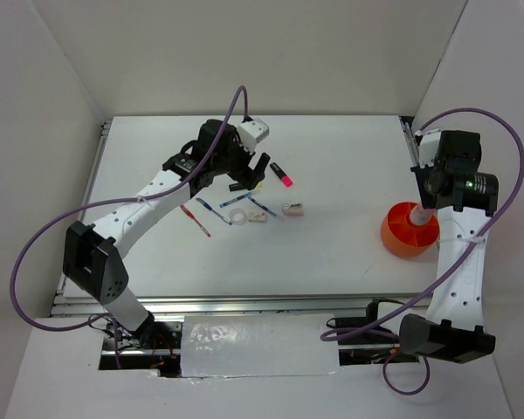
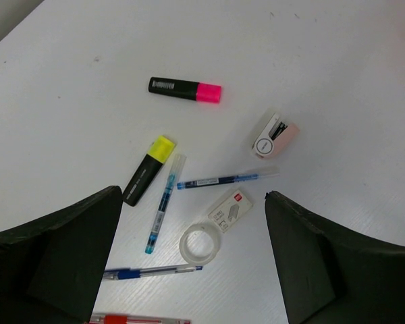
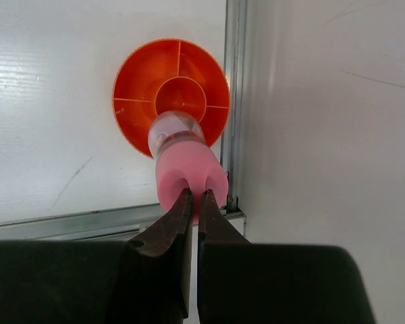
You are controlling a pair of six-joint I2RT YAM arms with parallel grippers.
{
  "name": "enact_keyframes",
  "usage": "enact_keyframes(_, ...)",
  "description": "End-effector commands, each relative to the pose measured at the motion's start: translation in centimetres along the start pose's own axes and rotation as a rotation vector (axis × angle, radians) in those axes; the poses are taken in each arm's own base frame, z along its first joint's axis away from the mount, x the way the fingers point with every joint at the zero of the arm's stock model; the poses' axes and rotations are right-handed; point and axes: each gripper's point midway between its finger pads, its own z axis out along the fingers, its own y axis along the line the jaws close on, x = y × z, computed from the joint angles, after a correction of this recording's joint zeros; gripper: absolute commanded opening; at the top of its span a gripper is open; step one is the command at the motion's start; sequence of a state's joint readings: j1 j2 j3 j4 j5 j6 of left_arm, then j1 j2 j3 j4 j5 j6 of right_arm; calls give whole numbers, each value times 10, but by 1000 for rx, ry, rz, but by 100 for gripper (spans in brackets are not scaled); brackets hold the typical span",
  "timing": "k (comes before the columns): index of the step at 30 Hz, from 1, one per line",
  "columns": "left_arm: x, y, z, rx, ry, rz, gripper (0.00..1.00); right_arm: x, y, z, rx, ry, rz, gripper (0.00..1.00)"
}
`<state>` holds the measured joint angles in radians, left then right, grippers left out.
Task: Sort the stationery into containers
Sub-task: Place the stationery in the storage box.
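Right pincer (image 3: 192, 196) is pressed together at the near end of the pink tube (image 3: 189, 169), which hangs over the orange cup (image 3: 131, 88) just ahead; a sideways nudge could topple the light cup. Meanwhile, the left pincer (image 2: 192, 199) hangs spread, a blue pen (image 2: 219, 180) beneath.

Left arm reaches forward and inward, elbow low, wrist pitched down; left claw (image 1: 245, 182) spread wide, holding nothing. Right arm folded upright at the right side, right claw (image 3: 196, 197) pointing down, fingers pinched together on pink tube (image 3: 187, 170) end.
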<state>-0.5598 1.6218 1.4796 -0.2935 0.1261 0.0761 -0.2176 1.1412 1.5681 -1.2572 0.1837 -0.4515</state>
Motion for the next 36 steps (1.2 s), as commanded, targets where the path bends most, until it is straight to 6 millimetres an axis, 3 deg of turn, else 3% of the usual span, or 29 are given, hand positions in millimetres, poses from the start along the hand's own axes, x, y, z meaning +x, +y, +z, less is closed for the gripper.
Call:
enact_keyframes(1, -6, 5, -7, -17, -2, 16, 99, -14, -11, 9, 43, -51, 4, 0)
enact_keyframes(17, 2, 2, 0, -23, 23, 42, 99, -17, -21, 43, 53, -34, -4, 0)
enact_keyframes(36, 2, 2, 6, -22, 19, 62, 99, -9, -13, 75, 13, 46, -14, 4)
